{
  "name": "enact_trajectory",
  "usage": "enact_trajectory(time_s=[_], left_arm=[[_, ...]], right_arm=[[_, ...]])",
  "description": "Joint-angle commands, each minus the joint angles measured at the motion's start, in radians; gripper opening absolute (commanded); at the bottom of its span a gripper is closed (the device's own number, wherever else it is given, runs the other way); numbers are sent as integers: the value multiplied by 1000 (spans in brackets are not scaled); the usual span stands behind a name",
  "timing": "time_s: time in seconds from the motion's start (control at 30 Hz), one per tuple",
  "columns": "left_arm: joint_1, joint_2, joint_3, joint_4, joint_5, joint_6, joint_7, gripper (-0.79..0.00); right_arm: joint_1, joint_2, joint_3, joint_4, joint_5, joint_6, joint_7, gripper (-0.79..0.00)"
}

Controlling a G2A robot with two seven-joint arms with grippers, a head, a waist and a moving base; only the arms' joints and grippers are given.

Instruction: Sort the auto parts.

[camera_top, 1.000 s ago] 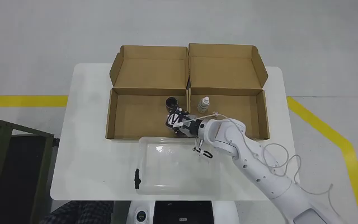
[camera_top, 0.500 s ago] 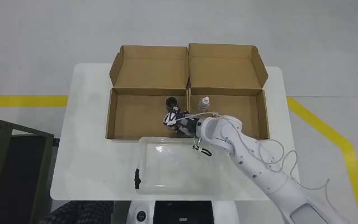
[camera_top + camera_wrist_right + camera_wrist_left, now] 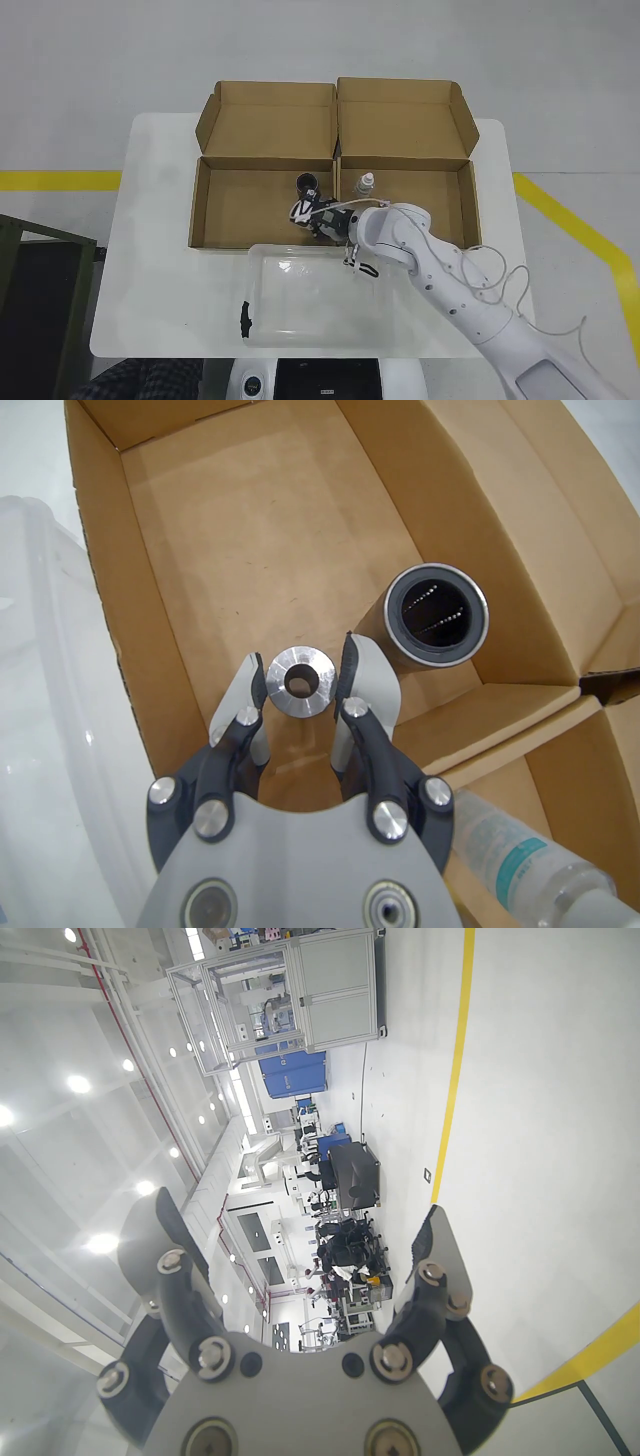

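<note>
Right wrist view: right gripper (image 3: 301, 677) clamped on steel bushing (image 3: 300, 695), over left box (image 3: 240, 525) floor just beside black bearing (image 3: 435, 620); arm has edged further into box, release likely next; left gripper (image 3: 300, 1208) spread, holding nothing

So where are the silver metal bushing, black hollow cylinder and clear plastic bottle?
Silver metal bushing (image 3: 322, 680): right wrist view, face.
Black hollow cylinder (image 3: 430, 656): right wrist view, rim.
Clear plastic bottle (image 3: 361, 189): top view, body.
</note>
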Motion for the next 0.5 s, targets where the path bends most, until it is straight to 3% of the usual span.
enact_trajectory(time_s=[0.0, 0.47], left_arm=[[0, 0, 0, 0, 0, 0, 0, 0], [0, 0, 0, 0, 0, 0, 0, 0]], right_arm=[[-5, 1, 6, -13, 2, -7, 2, -514], [-105, 35, 135, -223, -2, -44, -30, -483]])
